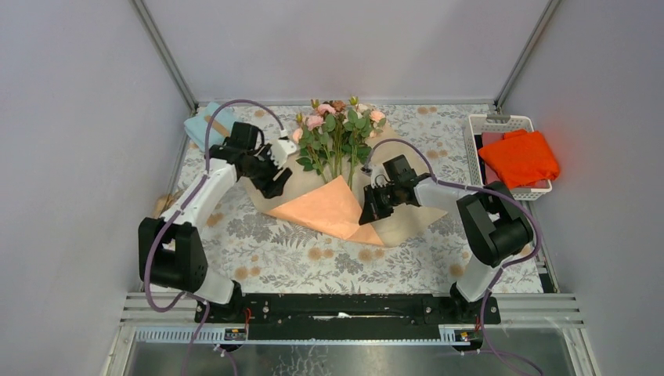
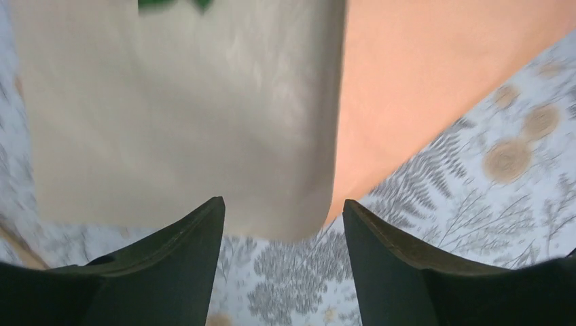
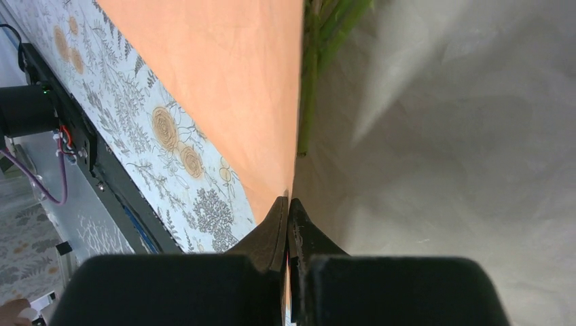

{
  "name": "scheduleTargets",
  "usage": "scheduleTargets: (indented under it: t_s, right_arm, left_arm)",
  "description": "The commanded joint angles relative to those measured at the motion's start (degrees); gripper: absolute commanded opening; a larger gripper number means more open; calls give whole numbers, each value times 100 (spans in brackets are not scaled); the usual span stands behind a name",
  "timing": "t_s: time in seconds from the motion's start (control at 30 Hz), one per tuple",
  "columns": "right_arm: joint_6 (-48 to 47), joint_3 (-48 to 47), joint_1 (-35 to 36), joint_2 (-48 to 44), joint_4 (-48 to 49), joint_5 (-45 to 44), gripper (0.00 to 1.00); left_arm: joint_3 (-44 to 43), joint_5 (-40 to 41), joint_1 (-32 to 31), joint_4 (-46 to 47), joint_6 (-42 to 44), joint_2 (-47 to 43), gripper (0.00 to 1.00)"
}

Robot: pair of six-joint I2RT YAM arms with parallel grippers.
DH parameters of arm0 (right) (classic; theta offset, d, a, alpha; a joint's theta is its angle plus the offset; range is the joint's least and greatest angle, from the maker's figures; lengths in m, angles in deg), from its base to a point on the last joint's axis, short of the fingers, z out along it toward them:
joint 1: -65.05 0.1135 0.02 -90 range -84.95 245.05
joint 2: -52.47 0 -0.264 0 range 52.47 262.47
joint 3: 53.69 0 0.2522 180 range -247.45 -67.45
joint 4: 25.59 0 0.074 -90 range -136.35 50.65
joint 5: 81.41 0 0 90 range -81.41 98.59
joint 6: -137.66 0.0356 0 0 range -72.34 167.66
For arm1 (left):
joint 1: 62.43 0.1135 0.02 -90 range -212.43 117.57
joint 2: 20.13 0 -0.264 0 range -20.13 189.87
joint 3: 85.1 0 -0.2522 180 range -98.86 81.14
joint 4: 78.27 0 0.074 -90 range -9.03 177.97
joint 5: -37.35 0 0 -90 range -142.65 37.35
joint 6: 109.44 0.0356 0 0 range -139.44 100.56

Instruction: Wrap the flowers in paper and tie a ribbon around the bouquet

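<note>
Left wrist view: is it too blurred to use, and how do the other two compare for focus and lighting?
Left wrist: soft throughout, tablecloth print smeared, the fingers dark and featureless. Right wrist: tablecloth print crisp, stems blurred, pale side of the paper patchily lit. Top external: sharp, evenly lit, no glare.

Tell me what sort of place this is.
Likely a robot lab cell, not a florist's: bare grey walls enclose a table, and a left arm and right arm are bolted to a rail.
</note>
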Motion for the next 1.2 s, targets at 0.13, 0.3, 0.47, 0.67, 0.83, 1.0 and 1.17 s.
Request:
scheduleTargets:
  t_s: [0.13,0.3,0.47,0.67,0.83,1.0,1.17]
  right_arm:
    - [-201,-571,-48,252,-439,-355,0]
    - [-319,-710,-48,309,-640,-499,0]
    - [-385,-727,-98,303,-699,-548,0]
    - [-403,-725,-179,333,-767,-669,0]
    - [-432,-796,-179,416,-852,-691,0]
    - [-426,-823,-180,456,-914,-756,0]
    - [-384,-843,-180,494,-942,-771,0]
  left_arm:
    - [163,-444,-1755,647,-597,343,35]
    - [479,-121,-1869,1499,-636,833,22]
    - [940,253,-1869,1578,-385,1118,17]
    - [1824,280,-1751,1227,41,702,14]
    - [2317,718,-1481,992,375,379,14]
    - [1837,940,-1345,467,451,195,16]
    - [608,529,-1453,-552,420,2,22]
